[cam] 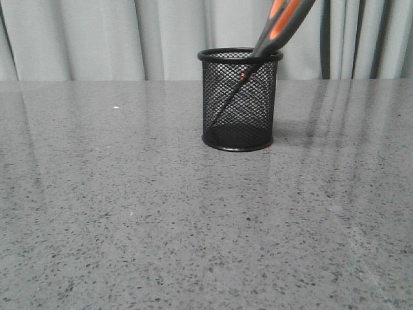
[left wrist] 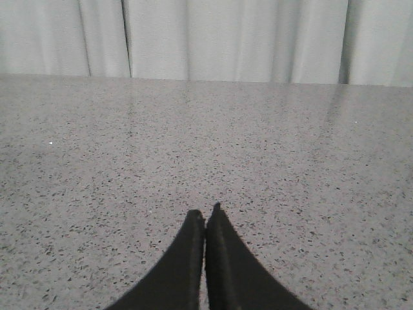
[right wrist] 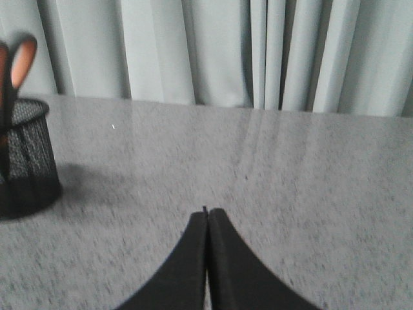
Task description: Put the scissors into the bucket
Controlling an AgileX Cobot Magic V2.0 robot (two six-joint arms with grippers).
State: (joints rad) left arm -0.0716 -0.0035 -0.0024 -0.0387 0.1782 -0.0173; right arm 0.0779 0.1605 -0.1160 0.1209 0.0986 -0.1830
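Front view: you face a grey speckled bench point(cam: 129, 213) that runs back to a pale curtain point(cam: 97, 39). The bucket point(cam: 239, 100), a black wire-mesh cylinder, stands upright a little right of centre, near the bench's far edge. The scissors point(cam: 276, 29) sit inside it, blades down and slanting toward the base, the orange-lined handles leaning out over the rim on the right. The tops of the handles are cut off by the picture's upper edge. Bare bench surrounds the bucket on every side. Neither arm shows here.

Left wrist view: your left gripper point(left wrist: 206, 216) has its jaws pressed together, tips touching, with nothing between them. They are over bare bench; whether they touch it cannot be told. Open surface stretches ahead of the jaws to the curtain. The bucket and scissors are out of sight here.

Right wrist view: your right gripper point(right wrist: 206, 214) also has its jaws closed tight and empty. The bucket point(right wrist: 22, 161) stands well apart from the jaws, ahead and off to one side, partly cut off by the picture's edge. The scissor handles point(right wrist: 19, 61) rise above its rim, blurred. The rest of the bench ahead of the jaws is open up to the curtain folds.
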